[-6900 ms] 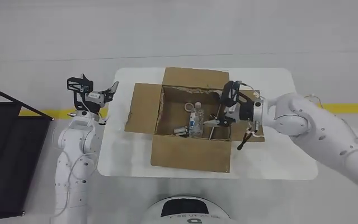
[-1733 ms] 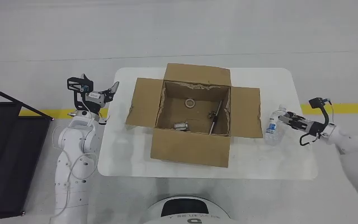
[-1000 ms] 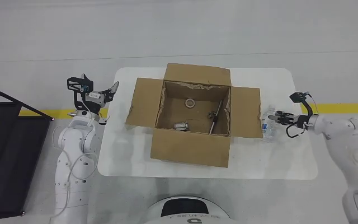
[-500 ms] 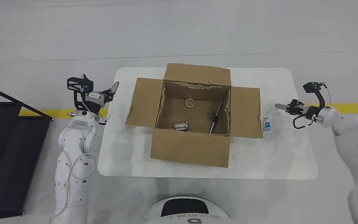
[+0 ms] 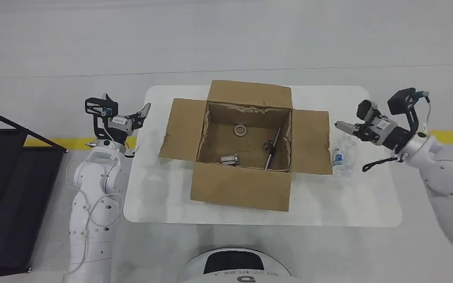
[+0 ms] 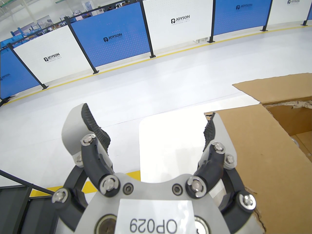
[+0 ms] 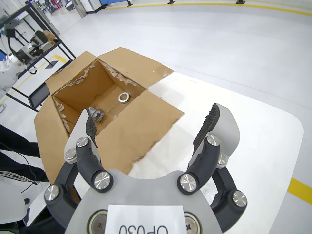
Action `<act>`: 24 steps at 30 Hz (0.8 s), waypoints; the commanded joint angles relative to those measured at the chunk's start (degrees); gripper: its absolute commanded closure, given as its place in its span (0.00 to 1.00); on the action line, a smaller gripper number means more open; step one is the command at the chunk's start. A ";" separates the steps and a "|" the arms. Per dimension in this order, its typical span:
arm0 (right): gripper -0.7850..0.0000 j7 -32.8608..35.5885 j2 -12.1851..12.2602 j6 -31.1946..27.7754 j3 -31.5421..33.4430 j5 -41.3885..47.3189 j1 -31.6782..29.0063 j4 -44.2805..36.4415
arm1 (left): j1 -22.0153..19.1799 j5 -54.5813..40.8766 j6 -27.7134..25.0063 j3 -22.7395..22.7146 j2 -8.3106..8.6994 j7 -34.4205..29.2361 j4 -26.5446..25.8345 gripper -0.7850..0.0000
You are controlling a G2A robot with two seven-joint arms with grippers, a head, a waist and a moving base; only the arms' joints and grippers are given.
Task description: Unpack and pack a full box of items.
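An open cardboard box (image 5: 241, 185) sits mid-table with its flaps (image 5: 312, 140) spread. Inside lie a tape ring (image 5: 241, 131), a small metal part (image 5: 228, 160) and a dark rod-like tool (image 5: 271, 148). In the right wrist view the ring (image 7: 124, 97) and the metal part (image 7: 98, 114) lie on the box (image 7: 73, 86) floor. A clear bottle (image 5: 342, 154) rests on the table just right of the right flap. My right gripper (image 5: 343, 126) (image 7: 151, 120) hovers open and empty just behind the bottle. My left gripper (image 5: 127, 110) (image 6: 147, 120) hangs open and empty off the table's left edge, beside the left flap (image 6: 256, 147).
The white table (image 5: 354, 205) has bare room at the right and along the front edge. A black rack (image 5: 21, 184) stands on the floor to the left. Yellow floor tape (image 5: 439, 134) runs behind the table.
The right gripper set the bottle down beside the right flap, let go of it, and has lifted and swung back towards the box. The left arm has stayed still.
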 commanded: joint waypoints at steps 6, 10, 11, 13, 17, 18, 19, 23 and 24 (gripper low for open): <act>0.00 4.52 -0.63 9.43 -4.01 -2.45 -2.63 -15.36 | 0.00 0.00 -0.02 0.00 0.00 0.00 0.00 0.00; 0.00 5.25 -0.81 10.87 -6.61 -2.70 -1.25 -16.23 | 0.00 0.00 -0.02 0.00 0.00 0.00 0.00 0.00; 0.00 5.25 -0.81 10.87 -6.61 -2.70 -1.25 -16.23 | 0.00 0.00 -0.02 0.00 0.00 0.00 0.00 0.00; 0.00 5.25 -0.81 10.87 -6.61 -2.70 -1.25 -16.23 | 0.00 0.00 -0.02 0.00 0.00 0.00 0.00 0.00; 0.00 5.25 -0.81 10.87 -6.61 -2.70 -1.25 -16.23 | 0.00 0.00 -0.02 0.00 0.00 0.00 0.00 0.00; 0.00 5.25 -0.81 10.87 -6.61 -2.70 -1.25 -16.23 | 0.00 0.00 -0.02 0.00 0.00 0.00 0.00 0.00; 0.00 5.25 -0.81 10.87 -6.61 -2.70 -1.25 -16.23 | 0.00 0.00 -0.02 0.00 0.00 0.00 0.00 0.00; 0.00 8.63 -0.77 13.01 -7.68 -5.26 -0.14 -16.58 | 0.00 0.00 -0.02 0.00 0.00 0.00 0.00 0.00; 0.00 11.76 -0.68 12.97 -8.95 -7.46 1.46 -18.10 | 0.00 0.00 -0.02 0.00 0.00 0.00 0.00 0.00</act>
